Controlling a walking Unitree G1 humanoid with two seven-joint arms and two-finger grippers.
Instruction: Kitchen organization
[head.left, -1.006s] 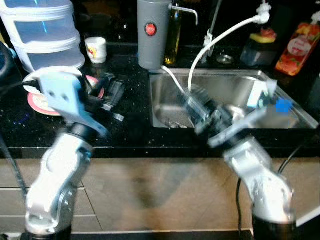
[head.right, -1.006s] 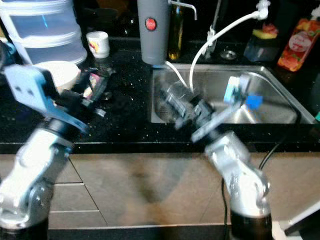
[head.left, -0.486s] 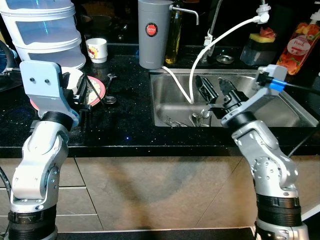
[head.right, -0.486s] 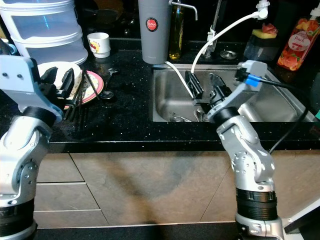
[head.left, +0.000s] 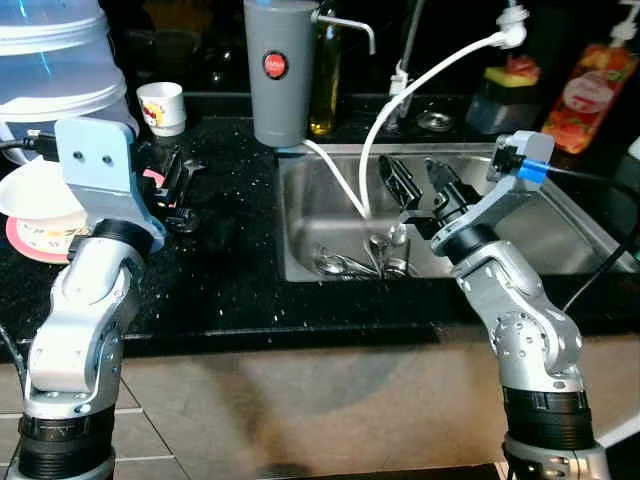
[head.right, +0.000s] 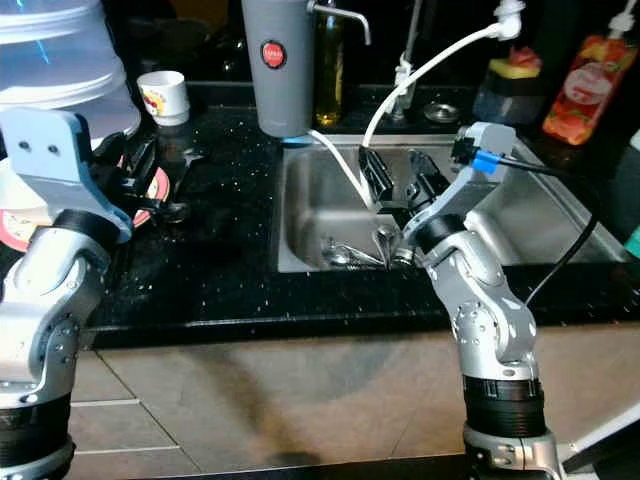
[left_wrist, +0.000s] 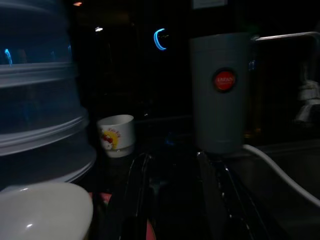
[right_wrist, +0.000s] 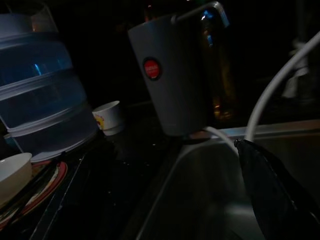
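Black speckled stone counter (head.left: 230, 270) runs across the front; a stainless steel sink basin (head.left: 560, 225) is sunk into it at centre-right.

Right gripper (head.left: 425, 185) hovers over the near half of the basin, two black fingers spread apart, holding nothing. Just below it, on the sink floor, lies a small heap of shiny metal cutlery (head.left: 365, 258), spoons and the like, tangled and overlapping. Judged the task's likely item: light, rigid, thin, slippery on wet steel, lying flat so hard to get under. Best hold is probably across one handle shaft near mid-length, fingers closing on the narrow edges, picking the topmost piece to avoid dragging the rest. A white flexible hose (head.left: 430, 75) loops from the tap area down into the basin right beside the gripper, so snag risk.

Left gripper (head.right: 135, 170) sits over the counter on the left, fingers parted, nothing between them. Beside it is a pink-rimmed round plate (head.left: 30, 240) with a white ceramic bowl (head.left: 30, 190) on it; bowl is breakable, smooth, take at rim.

Further back: small white printed cup (head.left: 162, 106), tall grey cylindrical canister with red round badge (head.left: 275, 70), stacked translucent plastic tubs (head.left: 50, 50) far left. At the back right, a red-labelled soap pump bottle (head.left: 590, 85). Amber oil bottle (head.left: 322, 75) stands just behind the canister.
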